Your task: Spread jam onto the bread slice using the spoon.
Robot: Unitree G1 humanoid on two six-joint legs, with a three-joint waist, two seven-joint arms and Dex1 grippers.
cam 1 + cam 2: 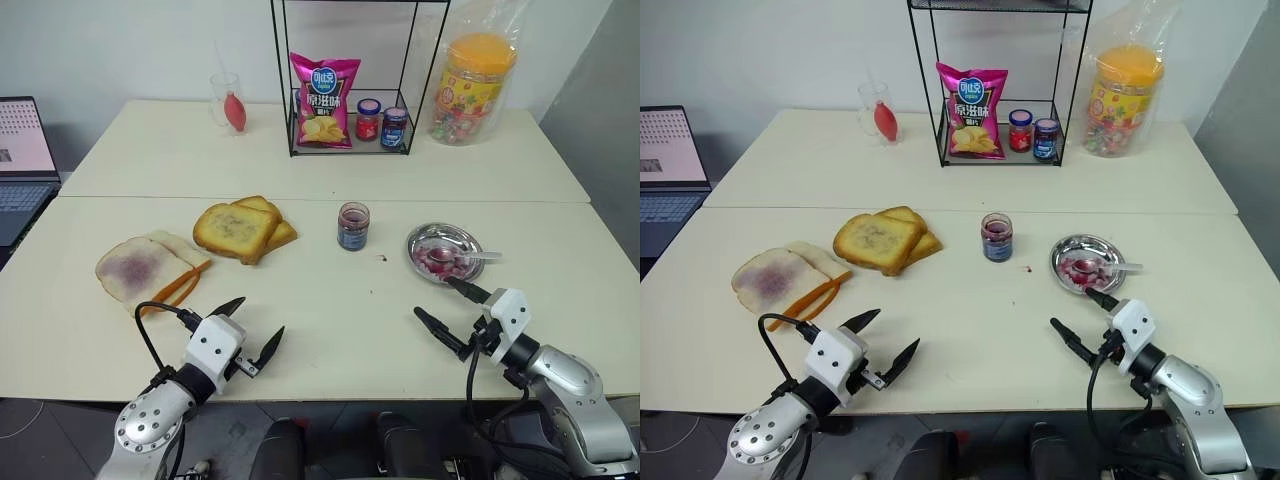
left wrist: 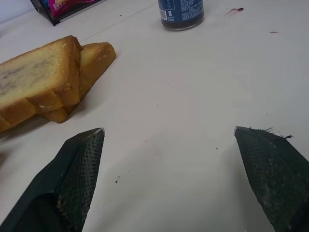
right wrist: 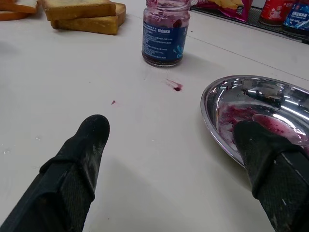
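Our right claw (image 1: 452,303) hangs spread and empty just short of the steel dish (image 1: 420,242), where the spoon (image 1: 462,256) lies, bowl in the jam smears, handle running out to the right. Our left claw (image 1: 256,330), also apart, sits nearer the bread slice (image 1: 137,272). The jam (image 1: 352,227) stands between them on the tabletop (image 1: 330,300).

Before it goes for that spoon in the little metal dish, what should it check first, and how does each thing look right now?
1. Right gripper fingers apart, nothing held: ok.
2. Left gripper fingers apart, nothing held: ok.
3. Spoon reachable, lying in the metal dish just ahead of the right gripper: ok.
4. Jam jar upright, lid off: ok.
5. Bread slice flat on the table: ok; already has a purple smear.
6. Jam left on the spoon: cannot tell.
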